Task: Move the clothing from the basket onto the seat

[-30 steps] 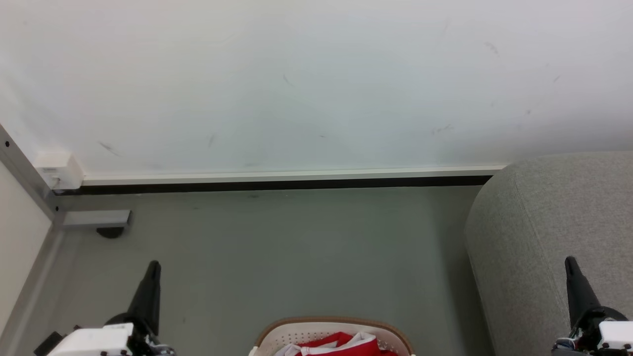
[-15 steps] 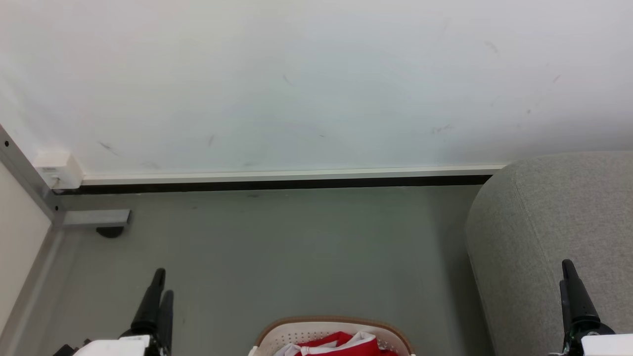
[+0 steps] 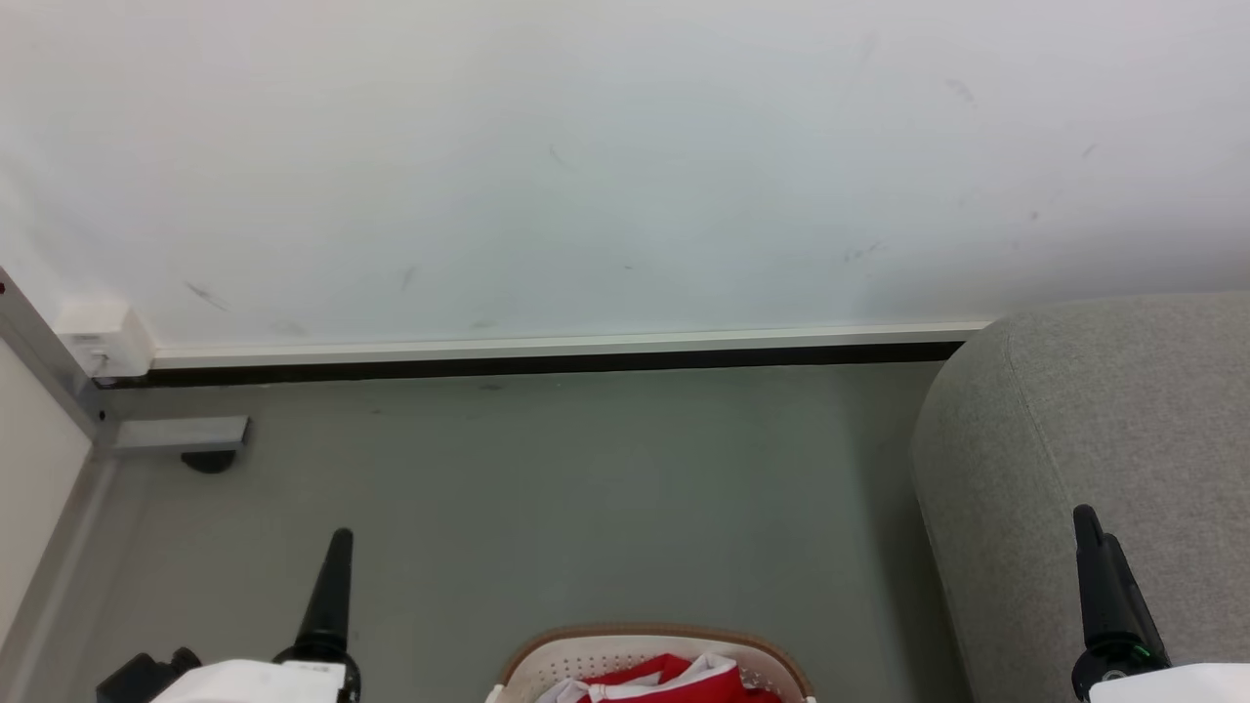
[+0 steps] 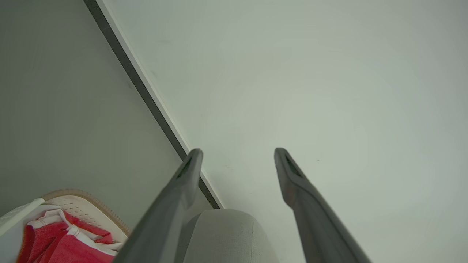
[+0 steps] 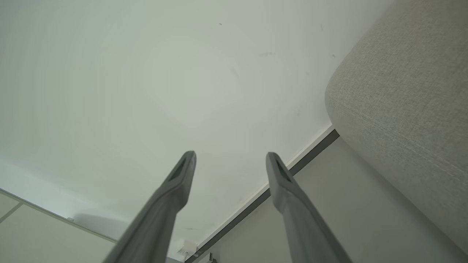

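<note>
Over the last second both sets of jaws have gone from closed to spread. The left gripper (image 4: 237,156) now shows its two dark fingers well apart with mostly wall (image 3: 586,146) and floor (image 3: 586,488) behind the gap. The right gripper (image 5: 230,159) stands just as wide and has hold of nothing. In the head view both have also edged inward from the lower corners, though the whole picture has slipped a little too, so we put part of that shift down to the camera. We read this as getting ready for a first pick: the hands are free and nothing is lifted yet. All the clothing (image 3: 674,679) we can see lies in the basket (image 3: 649,632) at the bottom centre of the frame, between the two grippers and cut by the lower edge. No red fabric lies on the visible part of the seat (image 3: 1104,420) at the right. The clothing is a crumpled heap of red folds, with a white trim band running roughly left to right across it. We cannot name a true long axis for it. The basket's mouth faces up toward the camera, and with so little of it in frame we cannot judge its length. The seat turns its rounded edge toward the basket, and its body runs off the right edge.
</note>
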